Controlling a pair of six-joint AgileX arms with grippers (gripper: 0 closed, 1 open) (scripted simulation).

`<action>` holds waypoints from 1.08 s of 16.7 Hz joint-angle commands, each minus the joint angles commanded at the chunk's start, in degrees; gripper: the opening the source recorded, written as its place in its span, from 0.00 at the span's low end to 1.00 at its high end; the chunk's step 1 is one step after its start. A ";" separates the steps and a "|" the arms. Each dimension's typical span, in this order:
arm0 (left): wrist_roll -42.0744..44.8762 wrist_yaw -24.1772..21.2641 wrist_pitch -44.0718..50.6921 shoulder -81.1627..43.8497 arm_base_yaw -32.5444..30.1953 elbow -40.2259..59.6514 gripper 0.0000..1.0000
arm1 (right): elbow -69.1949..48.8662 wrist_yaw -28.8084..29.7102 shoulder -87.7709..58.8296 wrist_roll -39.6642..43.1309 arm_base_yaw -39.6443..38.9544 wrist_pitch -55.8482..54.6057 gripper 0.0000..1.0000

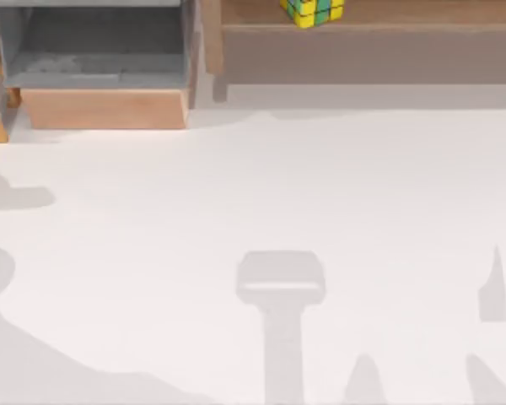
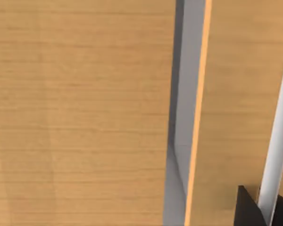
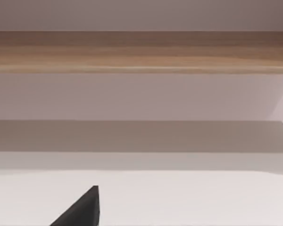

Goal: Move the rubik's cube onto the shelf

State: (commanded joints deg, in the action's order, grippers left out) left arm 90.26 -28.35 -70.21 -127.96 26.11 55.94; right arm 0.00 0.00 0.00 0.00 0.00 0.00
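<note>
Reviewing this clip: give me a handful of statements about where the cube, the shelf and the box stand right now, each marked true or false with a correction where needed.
1. The rubik's cube sits on the shelf. True.
2. The cube lies on the white table in front of the shelf. False: it rests up on the wooden ledge, at the far edge of the top view.
3. A wooden box with a grey inside stands to the left of the shelf. True.
4. The cube is inside the box's grey compartment. False: it is on the shelf, to the right of the box.
5. A gripper is clamped on the cube. False: nothing holds the cube in the top view.
</note>
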 joint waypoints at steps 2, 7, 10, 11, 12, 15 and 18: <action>-0.01 -0.05 0.11 -0.03 0.34 -0.09 0.00 | 0.00 0.00 0.00 0.00 0.00 0.00 1.00; -0.10 1.88 4.36 -4.03 -1.66 8.57 0.00 | 0.00 0.00 0.00 0.00 0.00 0.00 1.00; -0.12 3.29 7.62 -6.74 -3.15 14.62 0.00 | 0.00 0.00 0.00 0.00 0.00 0.00 1.00; -0.20 3.60 8.32 -7.19 -3.45 15.55 0.00 | 0.00 0.00 0.00 0.00 0.00 0.00 1.00; -0.26 3.74 8.62 -7.34 -3.58 15.90 0.00 | 0.00 0.00 0.00 0.00 0.00 0.00 1.00; -0.26 3.74 8.62 -7.34 -3.58 15.90 0.00 | 0.00 0.00 0.00 0.00 0.00 0.00 1.00; -0.26 3.74 8.62 -7.34 -3.58 15.90 0.23 | 0.00 0.00 0.00 0.00 0.00 0.00 1.00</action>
State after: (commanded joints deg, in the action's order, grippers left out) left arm 90.00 -24.61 -61.60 -135.30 22.52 71.84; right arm 0.00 0.00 0.00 0.00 0.00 0.00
